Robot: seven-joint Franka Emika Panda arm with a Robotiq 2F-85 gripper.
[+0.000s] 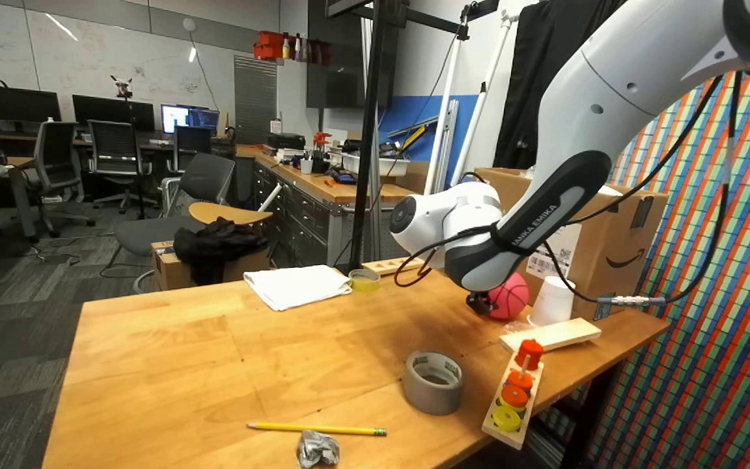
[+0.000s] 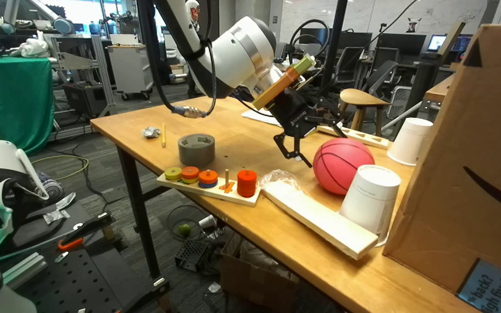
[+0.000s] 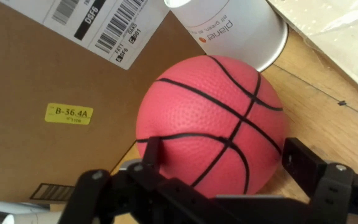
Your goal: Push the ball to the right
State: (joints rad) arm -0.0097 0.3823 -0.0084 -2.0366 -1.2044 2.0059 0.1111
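Note:
The ball [image 2: 342, 167] is pinkish-red with dark seam lines and rests on the wooden table. It also shows in an exterior view [image 1: 512, 296], partly behind the arm, and fills the middle of the wrist view [image 3: 210, 105]. My gripper [image 2: 327, 150] is open, tilted down at the ball's near side. In the wrist view its fingers [image 3: 222, 151] stand wide apart. The left finger overlaps the ball and the right finger is at its right edge. I cannot tell whether either finger touches it. In an exterior view the gripper [image 1: 479, 303] is mostly hidden by the wrist.
A cardboard box [image 2: 463, 174] stands behind the ball. White cups [image 2: 370, 200] [image 2: 409, 141] and a pale wooden board [image 2: 320, 219] are close by. The grey tape roll [image 1: 433, 384], ring-stacking toy [image 1: 512, 404], pencil [image 1: 316, 429] and white cloth [image 1: 298, 285] lie on the table [image 1: 219, 352].

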